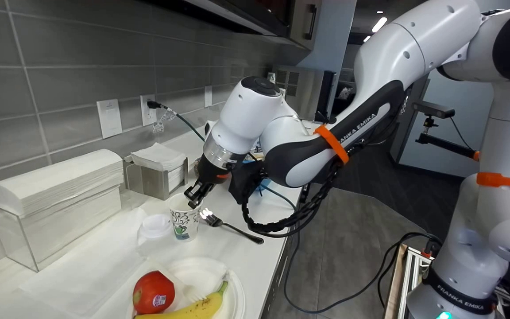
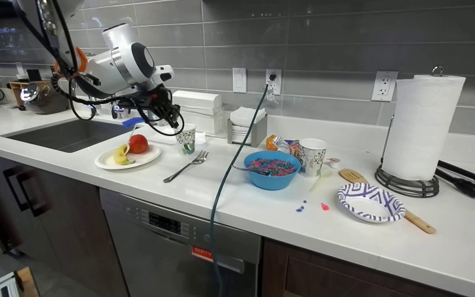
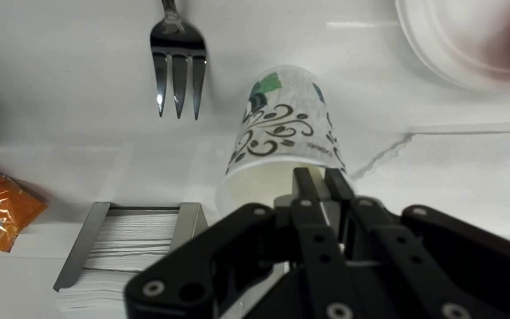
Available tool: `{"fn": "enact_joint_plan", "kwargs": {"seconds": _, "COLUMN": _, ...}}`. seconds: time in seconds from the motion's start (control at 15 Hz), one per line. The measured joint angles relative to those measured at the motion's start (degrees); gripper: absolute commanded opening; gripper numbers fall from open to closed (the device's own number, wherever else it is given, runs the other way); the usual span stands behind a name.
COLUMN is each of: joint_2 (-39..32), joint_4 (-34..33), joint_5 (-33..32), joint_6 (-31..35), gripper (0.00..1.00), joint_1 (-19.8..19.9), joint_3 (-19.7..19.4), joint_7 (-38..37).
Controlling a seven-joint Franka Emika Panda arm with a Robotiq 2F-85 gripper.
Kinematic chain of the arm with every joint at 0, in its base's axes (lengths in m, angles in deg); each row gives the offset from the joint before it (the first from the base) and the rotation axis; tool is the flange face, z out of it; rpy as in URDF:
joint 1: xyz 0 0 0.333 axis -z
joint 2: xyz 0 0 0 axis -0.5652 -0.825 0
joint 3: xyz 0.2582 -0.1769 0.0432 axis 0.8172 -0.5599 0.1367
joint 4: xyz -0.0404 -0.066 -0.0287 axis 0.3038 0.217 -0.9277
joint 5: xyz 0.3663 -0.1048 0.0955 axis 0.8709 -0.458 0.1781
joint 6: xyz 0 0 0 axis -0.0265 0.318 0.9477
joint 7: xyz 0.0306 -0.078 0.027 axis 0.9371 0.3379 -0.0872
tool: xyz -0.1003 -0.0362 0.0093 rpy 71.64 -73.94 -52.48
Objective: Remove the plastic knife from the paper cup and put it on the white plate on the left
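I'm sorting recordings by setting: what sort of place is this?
Probably a kitchen, perhaps a shared one: in an exterior view, a sink is set into the counter, and a dishwasher below carries a sign reading DIRTY.

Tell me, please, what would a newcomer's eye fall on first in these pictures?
Most likely the large white robot arm, which stretches across an exterior view, with its gripper at the mouth of the paper cup. Next, perhaps, the bright red fruit and the yellow banana on the white plate. Farther right in an exterior view, the blue bowl of colourful bits also stands out.
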Motion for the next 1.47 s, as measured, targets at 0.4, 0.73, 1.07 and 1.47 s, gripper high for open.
{"fn": "enact_joint_plan", "kwargs": {"seconds": 0.4, "joint_2": 0.95, "joint_4": 0.01, "joint_5": 0.0, "joint_6": 1.57, "gripper": 0.03, "joint_1": 0.01, "joint_3": -0.01, "joint_7": -0.66}}
{"fn": "enact_joint_plan", "kwargs": {"seconds": 0.73, "joint_2": 3.4, "joint_4": 0.23, "joint_5": 0.17, "joint_6": 2.15, "gripper": 0.03, "joint_1": 0.06, "joint_3": -0.01, "joint_7": -2.1}}
{"fn": "enact_joint_plan", "kwargs": {"seconds": 1.07, "joint_2": 5.51, "joint_4": 1.05, "joint_5": 1.09, "joint_6": 2.15, "gripper": 0.03, "joint_1": 0.15, "joint_3": 0.0, "joint_7": -3.22}}
{"fn": "enact_joint_plan", "kwargs": {"seconds": 1.47, "joint_2": 8.51, "joint_4": 3.54, "joint_5": 5.1, "joint_6": 2.15, "gripper": 0.03, "joint_1": 0.13, "joint_3": 0.05, "joint_7": -3.23}}
